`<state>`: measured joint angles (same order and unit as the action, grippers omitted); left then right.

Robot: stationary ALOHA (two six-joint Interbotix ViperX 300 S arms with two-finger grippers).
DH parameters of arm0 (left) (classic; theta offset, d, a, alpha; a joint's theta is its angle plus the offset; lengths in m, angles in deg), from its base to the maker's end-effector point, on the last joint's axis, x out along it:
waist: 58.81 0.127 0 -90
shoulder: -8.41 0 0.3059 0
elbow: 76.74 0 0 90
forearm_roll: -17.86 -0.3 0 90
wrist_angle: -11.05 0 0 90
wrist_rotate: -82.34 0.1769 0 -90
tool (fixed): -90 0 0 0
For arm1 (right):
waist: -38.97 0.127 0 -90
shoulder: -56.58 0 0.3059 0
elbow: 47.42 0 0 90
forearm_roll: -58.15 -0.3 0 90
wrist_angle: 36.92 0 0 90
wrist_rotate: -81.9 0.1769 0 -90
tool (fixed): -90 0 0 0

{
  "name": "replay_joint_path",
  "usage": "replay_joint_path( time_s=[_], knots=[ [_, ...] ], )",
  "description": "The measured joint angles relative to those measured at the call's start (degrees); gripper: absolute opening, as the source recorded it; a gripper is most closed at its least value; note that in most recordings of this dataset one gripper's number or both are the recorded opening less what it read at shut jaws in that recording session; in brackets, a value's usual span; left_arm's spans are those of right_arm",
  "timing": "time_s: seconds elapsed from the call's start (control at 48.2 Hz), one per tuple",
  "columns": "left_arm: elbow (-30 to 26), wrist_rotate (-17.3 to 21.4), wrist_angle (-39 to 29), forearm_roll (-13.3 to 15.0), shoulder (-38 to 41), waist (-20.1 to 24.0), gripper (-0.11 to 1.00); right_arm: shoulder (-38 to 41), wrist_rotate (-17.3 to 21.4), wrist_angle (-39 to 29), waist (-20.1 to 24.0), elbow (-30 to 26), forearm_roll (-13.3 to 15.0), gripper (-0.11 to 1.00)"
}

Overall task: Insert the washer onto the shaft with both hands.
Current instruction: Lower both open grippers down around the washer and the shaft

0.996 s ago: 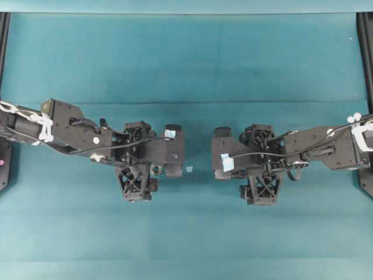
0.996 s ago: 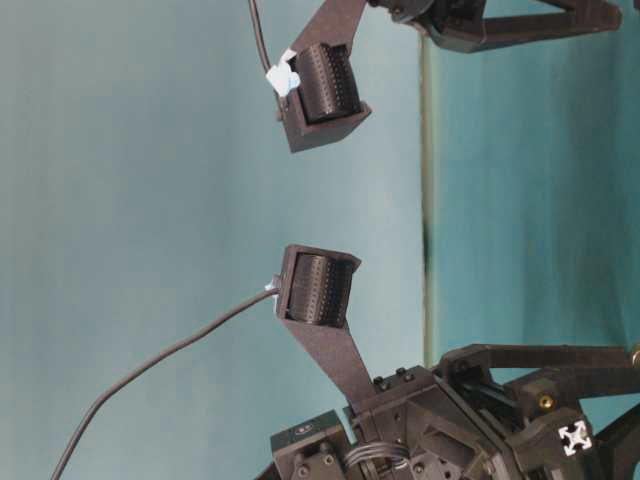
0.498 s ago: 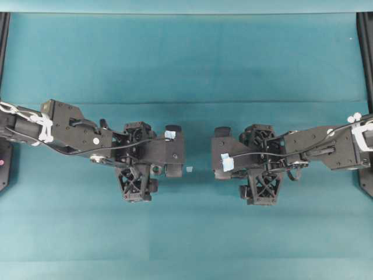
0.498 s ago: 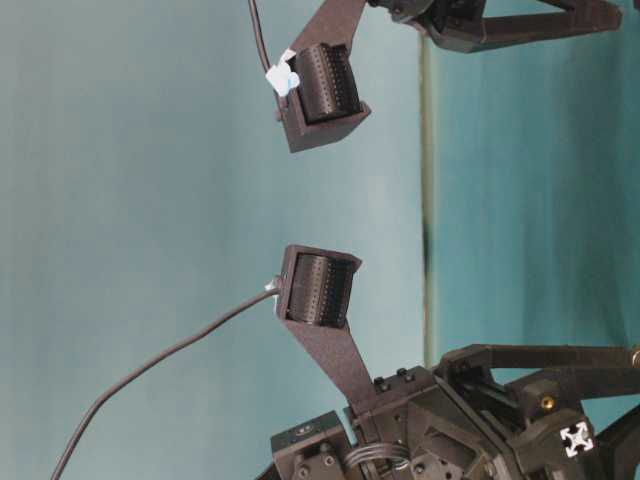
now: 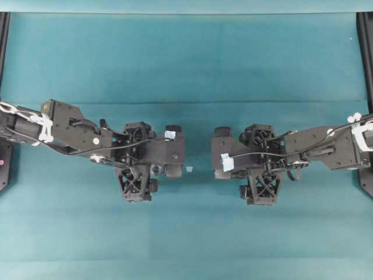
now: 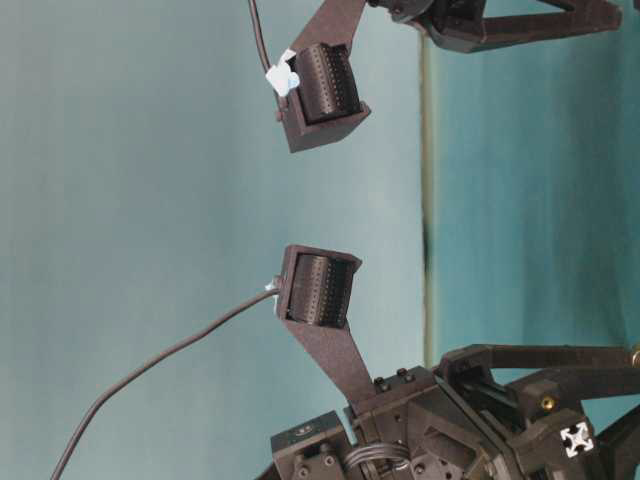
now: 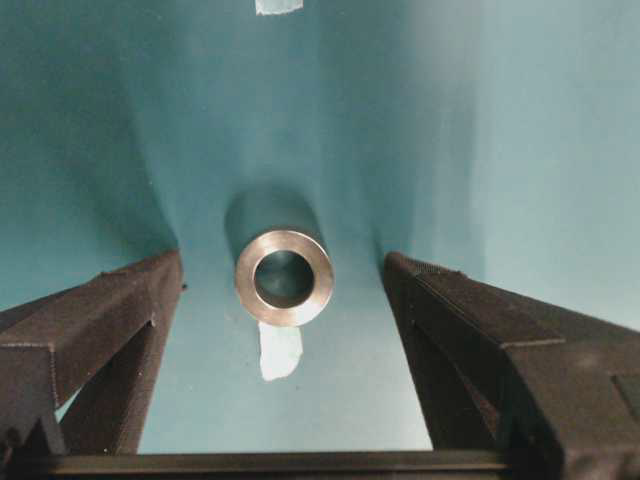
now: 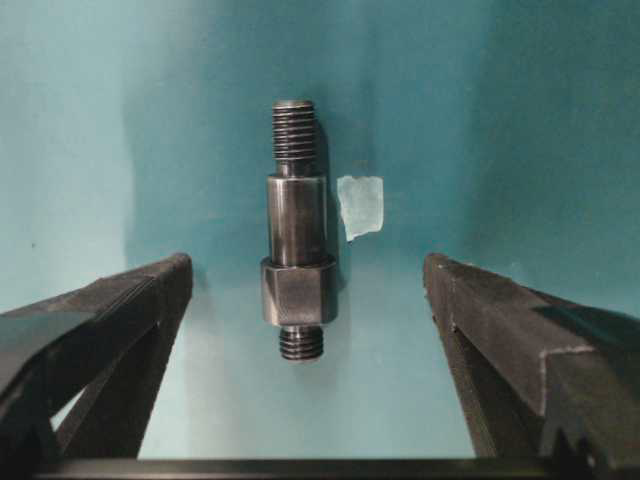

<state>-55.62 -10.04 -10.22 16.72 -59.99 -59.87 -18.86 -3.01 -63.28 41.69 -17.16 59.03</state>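
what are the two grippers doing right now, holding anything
Left gripper: open, holding nothing; the washer sits between its fingers.
Right gripper: open, holding nothing; the shaft lies between its fingers.

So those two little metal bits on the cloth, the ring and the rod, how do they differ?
The ring is short, round and hollow with a dark hole through it; the rod is long and solid, stepped into thicker and thinner sections. The ring is a smooth pale silver; the rod is darker grey with threaded ends. The ring faces its camera hole-on; the rod lies lengthwise. Both are metal, rest untouched on the teal cloth beside a pale tape scrap, each between an open hand's fingers.
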Motion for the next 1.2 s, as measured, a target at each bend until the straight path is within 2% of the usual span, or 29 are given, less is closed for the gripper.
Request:
replay_joint_path(
  time_s=[0.456, 0.747, 0.83, 1.203],
  knots=[
    [0.0, -0.09, 0.09, 0.09, 0.09, 0.0, 0.87, 0.0, 0.0, 0.09, 0.0, 0.0, 0.0, 0.86],
    [0.0, -0.09, 0.09, 0.0, 0.0, 0.0, 0.75, 0.0, 0.0, 0.0, 0.0, 0.0, 0.09, 0.83],
    [0.0, -0.09, 0.0, 0.09, 0.09, 0.0, 0.71, 0.0, 0.0, 0.0, 0.0, 0.0, 0.0, 0.77],
    [0.0, -0.09, 0.09, 0.09, 0.0, -0.09, 0.5, 0.62, 0.0, 0.0, -0.09, 0.0, 0.0, 0.3]
  ],
)
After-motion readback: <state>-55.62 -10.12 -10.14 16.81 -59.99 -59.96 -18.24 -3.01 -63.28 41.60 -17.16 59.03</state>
